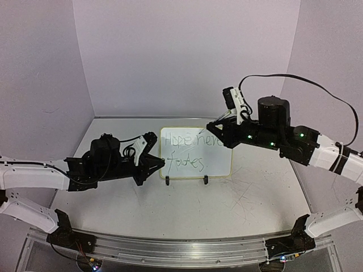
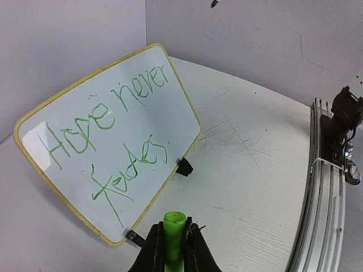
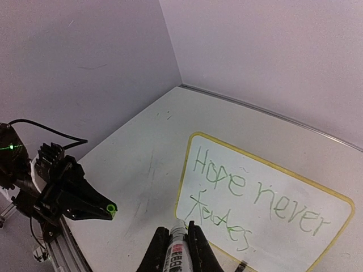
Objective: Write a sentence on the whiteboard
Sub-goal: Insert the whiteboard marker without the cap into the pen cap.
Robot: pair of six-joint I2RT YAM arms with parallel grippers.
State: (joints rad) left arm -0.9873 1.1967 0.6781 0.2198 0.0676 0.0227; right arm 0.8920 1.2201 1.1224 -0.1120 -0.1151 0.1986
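Nearest us, the left pincer (image 2: 173,228) grips a green cap (image 2: 174,218) and the right pincer (image 3: 177,229) the marker (image 3: 177,245), and with the sentence (image 1: 190,152) looking complete on the whiteboard (image 1: 222,165) standing on the tabletop (image 1: 244,198) between them, we should recap squarely, clear of the ink.

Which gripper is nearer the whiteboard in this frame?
Left. The left gripper, holding a green cap, sits low, just off the whiteboard's left edge. The right gripper, holding the marker, hangs raised above the board's upper right part.
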